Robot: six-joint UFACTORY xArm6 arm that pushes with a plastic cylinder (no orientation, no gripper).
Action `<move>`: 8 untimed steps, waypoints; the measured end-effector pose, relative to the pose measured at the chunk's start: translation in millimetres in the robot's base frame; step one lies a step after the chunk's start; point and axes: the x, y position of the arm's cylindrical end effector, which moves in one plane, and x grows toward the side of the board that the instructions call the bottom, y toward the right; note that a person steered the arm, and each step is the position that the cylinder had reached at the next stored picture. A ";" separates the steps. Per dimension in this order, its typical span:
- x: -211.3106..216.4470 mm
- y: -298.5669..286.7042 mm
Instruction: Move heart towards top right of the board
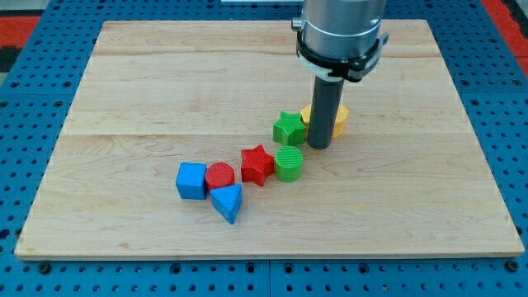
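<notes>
My tip (319,147) is sitting on the wooden board (148,82), just right of the green star (289,127); a bare rod, nothing to open or close. The rod is covering most of the yellow block (338,120) behind it, touching the star's right side; only its edges are showing, so heart shape can't be confirmed. Trailing down-left from the star: green cylinder (289,163), red star (257,164), red cylinder (219,176), blue cube (191,181), blue triangle (228,203). The arm's top is being cut off by the view's top.
</notes>
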 end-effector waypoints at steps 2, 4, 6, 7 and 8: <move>-40.0 23.5; -49.2 32.3; -5.0 42.4; -41.3 79.0; -91.3 60.2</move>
